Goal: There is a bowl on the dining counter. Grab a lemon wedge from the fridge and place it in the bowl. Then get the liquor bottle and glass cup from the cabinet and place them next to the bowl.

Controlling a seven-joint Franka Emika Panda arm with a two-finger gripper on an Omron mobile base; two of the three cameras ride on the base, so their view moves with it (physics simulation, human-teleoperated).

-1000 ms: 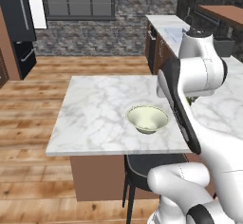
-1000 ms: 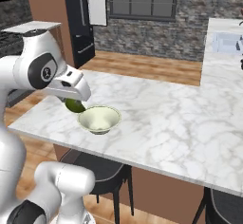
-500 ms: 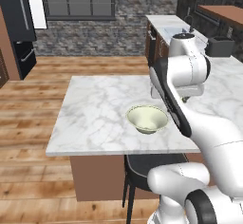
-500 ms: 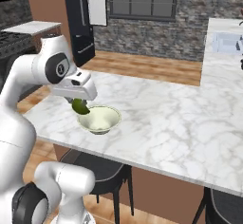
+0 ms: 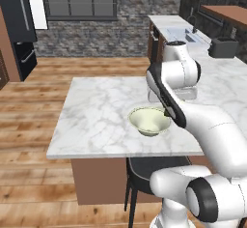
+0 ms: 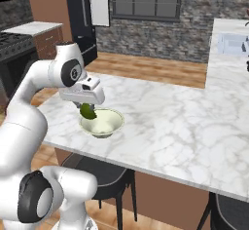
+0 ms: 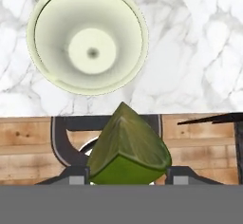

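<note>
My gripper (image 6: 86, 107) is shut on the lemon wedge (image 6: 88, 111), a yellow-green piece. It hangs just above the left rim of the pale cream-green bowl (image 6: 104, 123) in the right base view. In the hand view the lemon wedge (image 7: 127, 147) sits between my fingertips (image 7: 78, 175), and the empty bowl (image 7: 88, 38) lies ahead of it on the dining counter (image 7: 190, 52). From the left base view the bowl (image 5: 148, 121) stands near the front edge of the dining counter (image 5: 96, 111), partly behind my forearm. The dining counter (image 6: 185, 122) is white marble.
A black stool (image 5: 154, 166) is tucked under the counter edge below the bowl, also seen as the stool (image 6: 104, 175). The black fridge (image 5: 21, 24) stands far back. A worktop with a sink (image 5: 185, 34) and a dark box (image 5: 223, 47) runs at the right.
The arm has swung and carried the lemon wedge a little sideways and down, closer to the bowl's rim. The bowl has stayed put.
</note>
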